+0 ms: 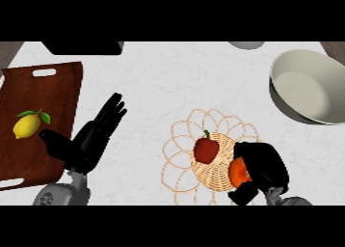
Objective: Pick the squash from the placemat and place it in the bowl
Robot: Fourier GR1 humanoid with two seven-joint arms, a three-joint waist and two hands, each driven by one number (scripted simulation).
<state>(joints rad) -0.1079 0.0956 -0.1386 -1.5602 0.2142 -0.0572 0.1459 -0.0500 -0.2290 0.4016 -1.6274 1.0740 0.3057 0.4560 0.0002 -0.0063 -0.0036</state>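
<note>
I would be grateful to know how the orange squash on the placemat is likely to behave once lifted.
The squash looks rounded and smooth, so it may slip or roll if released on the placemat. It seems rigid, unlikely to deform. The right robot hand curls round it, hiding most of it, so its full shape is uncertain.

Counter (175,82): white with faint grey marbling. Tray: dark reddish-brown wood grain. Lemon (27,125): yellow, green leaves at the stem. Placemat (196,154): tan wicker, open looped lacework round a tightly woven centre. Pepper (206,148): deep red, green stem. Squash (238,172): orange. Bowl (314,87): pale cream-grey, plain, shaded inside. Left hand (90,137) and right hand (260,166): black, on grey forearms. Object at top edge (83,47): black. Strips at the top corners (5,53): grey-brown wood
</note>
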